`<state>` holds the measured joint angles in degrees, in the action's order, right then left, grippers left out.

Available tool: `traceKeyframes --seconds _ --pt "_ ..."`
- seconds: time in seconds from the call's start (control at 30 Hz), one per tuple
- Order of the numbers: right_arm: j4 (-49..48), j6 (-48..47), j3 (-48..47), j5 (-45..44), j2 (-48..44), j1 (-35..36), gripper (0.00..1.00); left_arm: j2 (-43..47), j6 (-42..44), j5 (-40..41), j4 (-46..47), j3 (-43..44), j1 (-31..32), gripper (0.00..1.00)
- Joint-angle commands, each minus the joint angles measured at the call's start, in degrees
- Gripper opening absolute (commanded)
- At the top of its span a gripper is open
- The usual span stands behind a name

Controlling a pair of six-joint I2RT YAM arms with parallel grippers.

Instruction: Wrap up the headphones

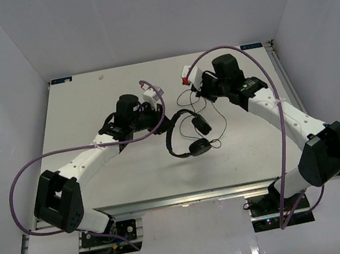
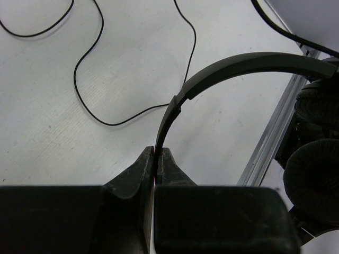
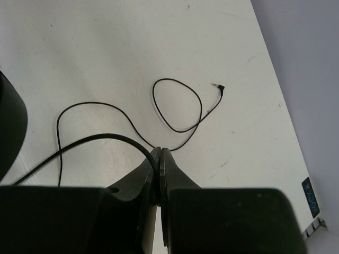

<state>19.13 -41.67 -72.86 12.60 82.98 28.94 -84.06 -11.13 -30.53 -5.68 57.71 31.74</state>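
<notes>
The black headphones [image 1: 188, 135] hang above the table with both earcups [image 1: 200, 125] to the right of the thin headband. My left gripper [image 1: 164, 121] is shut on the headband [image 2: 238, 66]; in the left wrist view its jaws [image 2: 157, 154] pinch the band near its middle, with the earcups [image 2: 317, 174] at the right edge. My right gripper [image 1: 202, 92] is behind the headphones and shut on the thin black cable [image 3: 178, 130]. In the right wrist view the cable enters the closed jaws [image 3: 160, 153] from the left, loops on the table beyond them and ends in the plug [image 3: 220, 87].
Thick purple robot cables arc over both arms [image 1: 19, 186] [image 1: 282, 140]. White walls enclose the table on three sides. The table's metal edge rail [image 2: 270, 140] runs close beside the earcups in the left wrist view.
</notes>
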Motion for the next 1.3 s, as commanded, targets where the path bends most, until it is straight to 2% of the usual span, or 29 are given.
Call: traceKeyframes --seconds 0.0,0.1,0.2,0.77,1.0,1.13,1.27 --pt "-2.2 4.7 -0.1 9.9 -1.2 -1.9 0.08 3.7 -1.8 -3.3 4.4 -0.1 0.3 0.00" --pt "-2.2 7.8 0.6 18.6 -1.5 -2.8 0.08 4.1 -2.8 -3.4 4.7 0.9 0.3 0.00" --pt "-2.2 8.8 0.8 21.6 -1.4 -2.9 0.09 4.4 -3.5 -3.3 4.5 1.9 0.3 0.00" --pt "-5.4 15.5 1.6 19.4 2.7 -6.2 0.09 6.0 -6.7 -8.5 5.1 5.2 0.7 0.00" --pt "-6.9 18.7 2.4 23.6 3.3 -8.6 0.10 7.2 -8.3 -6.5 5.1 6.3 0.9 0.00" --pt "-7.9 20.8 3.3 29.8 3.0 -10.6 0.20 8.1 -9.3 -3.3 5.1 7.4 0.9 0.00" --pt "-9.9 22.8 4.5 38.3 2.7 -11.6 0.35 8.2 -11.2 0.0 3.7 10.0 0.9 0.00"
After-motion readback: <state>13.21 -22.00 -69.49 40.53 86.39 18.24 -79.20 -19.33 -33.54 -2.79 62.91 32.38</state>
